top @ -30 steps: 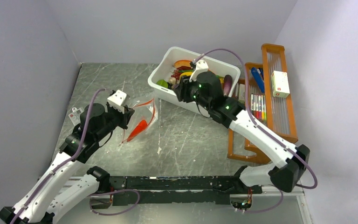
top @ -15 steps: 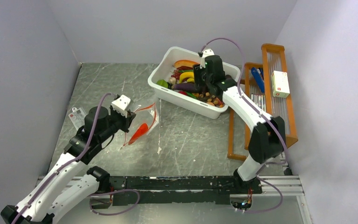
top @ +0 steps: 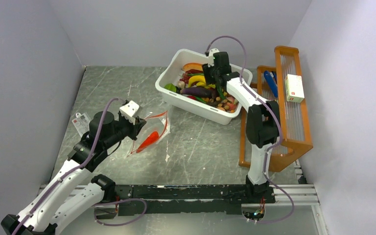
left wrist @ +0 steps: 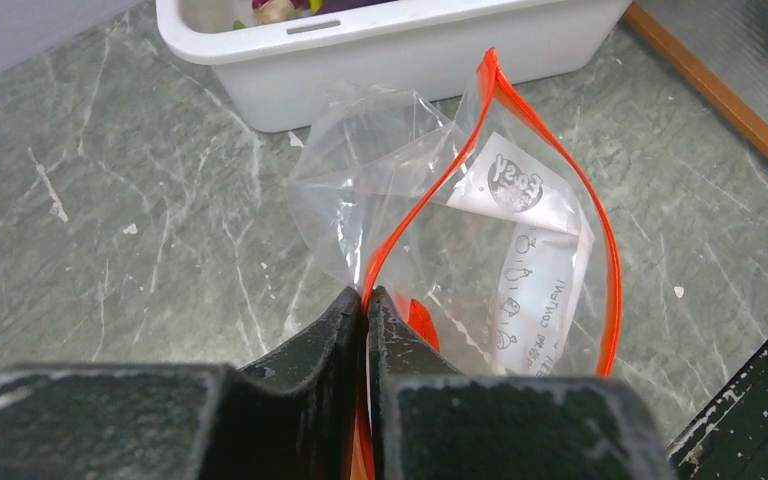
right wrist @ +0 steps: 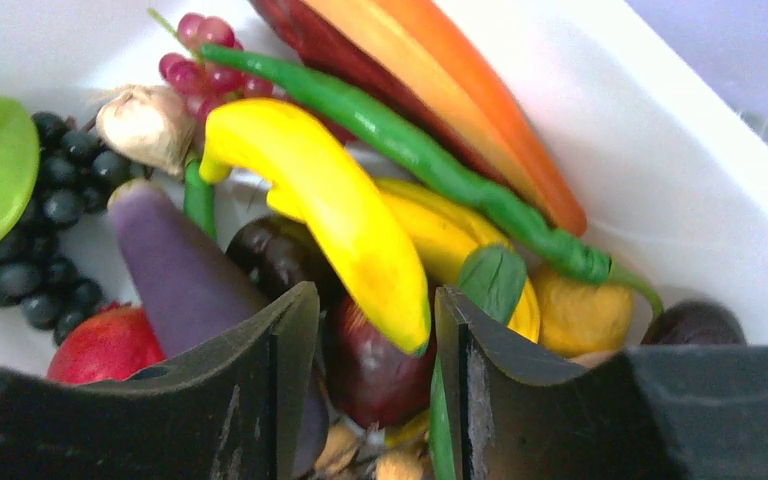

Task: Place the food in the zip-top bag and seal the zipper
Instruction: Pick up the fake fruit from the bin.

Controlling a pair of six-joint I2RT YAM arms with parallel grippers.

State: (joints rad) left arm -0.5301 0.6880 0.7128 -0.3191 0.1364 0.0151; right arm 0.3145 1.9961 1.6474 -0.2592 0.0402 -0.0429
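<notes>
The clear zip-top bag (top: 152, 132) is held up over the table with its mouth open; a red toy food (top: 148, 139) is inside. My left gripper (top: 138, 126) is shut on the bag's orange-red zipper (left wrist: 430, 190) at the near end (left wrist: 365, 295); the white label (left wrist: 535, 240) faces up. My right gripper (top: 214, 81) is open, low over the food in the white tub (top: 169, 73). In the right wrist view its jaws (right wrist: 375, 300) straddle the tip of a yellow banana (right wrist: 330, 200) and a dark red fruit (right wrist: 380, 360). A purple eggplant (right wrist: 175, 260) and a green bean (right wrist: 410, 150) lie beside them.
An orange wooden rack (top: 298, 139) with marker pens and a white box (top: 293, 88) stands right of the tub. A small tag (top: 80, 121) lies left of my left arm. Grey walls close in the left, back and right sides.
My right gripper has swung from the tub's near side to its back right and now hangs low over the food. My left gripper has shifted the bag slightly right.
</notes>
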